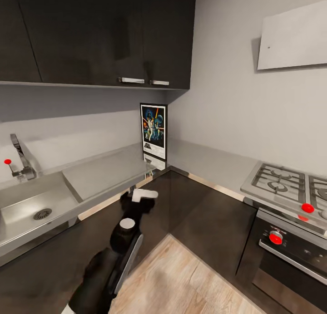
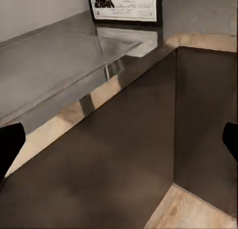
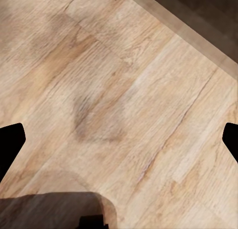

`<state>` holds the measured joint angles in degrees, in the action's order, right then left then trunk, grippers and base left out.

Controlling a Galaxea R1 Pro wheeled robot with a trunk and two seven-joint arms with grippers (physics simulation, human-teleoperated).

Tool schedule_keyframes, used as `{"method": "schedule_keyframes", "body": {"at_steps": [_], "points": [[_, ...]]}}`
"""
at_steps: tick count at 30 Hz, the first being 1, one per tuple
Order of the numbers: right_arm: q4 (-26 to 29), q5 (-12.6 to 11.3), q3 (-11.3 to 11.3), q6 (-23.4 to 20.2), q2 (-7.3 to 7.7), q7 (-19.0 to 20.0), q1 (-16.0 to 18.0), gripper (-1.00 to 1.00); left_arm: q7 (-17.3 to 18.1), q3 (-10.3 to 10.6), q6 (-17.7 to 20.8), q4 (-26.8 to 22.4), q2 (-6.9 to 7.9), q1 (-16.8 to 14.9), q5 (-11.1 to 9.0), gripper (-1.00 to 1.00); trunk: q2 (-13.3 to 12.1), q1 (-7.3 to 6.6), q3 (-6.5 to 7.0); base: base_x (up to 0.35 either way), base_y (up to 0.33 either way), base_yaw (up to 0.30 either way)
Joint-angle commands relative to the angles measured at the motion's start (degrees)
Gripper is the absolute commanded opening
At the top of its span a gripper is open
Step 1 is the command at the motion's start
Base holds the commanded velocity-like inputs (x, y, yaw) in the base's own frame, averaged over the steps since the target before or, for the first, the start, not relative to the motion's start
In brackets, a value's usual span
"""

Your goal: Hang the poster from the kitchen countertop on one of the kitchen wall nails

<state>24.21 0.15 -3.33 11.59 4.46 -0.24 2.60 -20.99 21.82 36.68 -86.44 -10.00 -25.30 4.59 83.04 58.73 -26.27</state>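
The poster (image 1: 154, 130) stands upright in the inner corner of the kitchen countertop (image 1: 113, 169), leaning on the wall, with colourful figures on dark blue in a thin black frame. Its lower edge with the logo (image 2: 124, 1) appears in the left wrist view beyond the worktop (image 2: 49, 60). My left gripper (image 2: 119, 142) is open, its fingertips (image 2: 10, 145) far apart, held in front of the dark cabinet fronts below the counter edge and well short of the poster. My right gripper (image 3: 119, 139) is open and empty over the wooden floor (image 3: 124, 90).
A sunken steel sink (image 1: 32, 209) with a tap (image 1: 20, 159) sits at the left. A gas hob (image 1: 290, 184) with red knobs and an oven (image 1: 286, 255) stand at the right, under a grey hood (image 1: 295, 37). Dark upper cabinets (image 1: 100, 32) hang above the poster.
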Motion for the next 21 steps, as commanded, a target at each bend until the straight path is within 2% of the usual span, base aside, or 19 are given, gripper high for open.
{"method": "schedule_keyframes", "body": {"at_steps": [1, 3, 4, 5, 8, 11, 13, 16, 17, 19, 21], "points": [[0.0, 0.0, -0.1, 0.2, -0.01, 0.0, 0.0, 1.00, -0.2, 0.2, 1.5, 0.3, 0.00, -2.5, -1.2, 1.00, 0.0, 0.00, -0.08, 0.000, 0.000, 0.000], [0.0, 0.0, -0.1, 0.2, 0.01, 0.0, 0.0, 1.00, -0.6, 0.5, 5.0, 3.0, 0.00, -10.5, -5.1, 1.00, 0.0, 0.00, -0.08, 0.000, 0.000, 0.000], [0.0, 0.0, -0.1, 0.2, 0.05, 0.0, 0.0, 1.00, -0.7, 0.6, 6.6, 7.8, 0.00, -18.2, -6.8, 1.00, 0.0, 0.00, -0.08, 0.000, 0.000, 0.000], [0.0, 0.0, -0.1, 0.2, 0.07, 0.0, 0.0, 1.00, -0.7, 0.6, 7.0, 10.6, 0.00, -21.6, -7.2, 1.00, 0.0, 0.00, -0.08, 0.000, 0.000, 0.000], [0.0, 0.0, -0.1, 0.2, 0.09, 0.0, 0.0, 1.00, -0.8, 0.6, 7.2, 16.2, 0.00, -27.4, -7.8, 1.00, 0.0, 0.00, -0.08, 0.000, 0.000, 0.000], [0.0, 0.0, -0.1, 0.2, 0.13, 0.0, 0.0, 1.00, -0.9, 0.5, 6.2, 18.6, 0.00, -29.3, -7.9, 1.00, 0.0, 0.00, -0.08, 0.000, 0.000, 0.000], [0.0, 0.0, -0.1, 0.3, 0.16, 0.0, 0.0, 1.00, -0.9, 0.3, 3.9, 19.5, 0.00, -30.0, -8.5, 1.00, 0.0, 0.00, -0.08, 0.000, 0.000, 0.000], [0.0, 0.0, -0.1, 0.3, 0.18, 0.0, 0.0, 1.00, -0.9, 0.0, 1.0, 20.1, 0.00, -30.5, -13.1, 1.00, 0.0, 0.00, -0.08, 0.000, 0.000, 0.000], [0.0, 0.0, 0.0, 0.4, 0.22, 0.0, 0.0, 1.00, -0.9, -0.2, 0.2, 20.4, 0.00, -30.6, -16.6, 1.00, 0.0, 0.00, -0.08, 0.000, 0.000, 0.000], [0.0, 0.0, -0.1, 0.4, 0.27, 0.0, 0.0, 1.00, -0.9, -0.3, -0.1, 20.5, 0.00, -30.6, -18.3, 1.00, 0.0, 0.00, -0.08, 0.000, 0.000, 0.000], [0.0, 0.0, -0.2, 0.4, 0.29, 0.0, 0.0, 1.00, -0.9, -0.4, -0.5, 21.4, 0.00, -30.7, -20.9, 1.00, 0.0, 0.00, -0.08, 0.000, 0.000, 0.000]]}}
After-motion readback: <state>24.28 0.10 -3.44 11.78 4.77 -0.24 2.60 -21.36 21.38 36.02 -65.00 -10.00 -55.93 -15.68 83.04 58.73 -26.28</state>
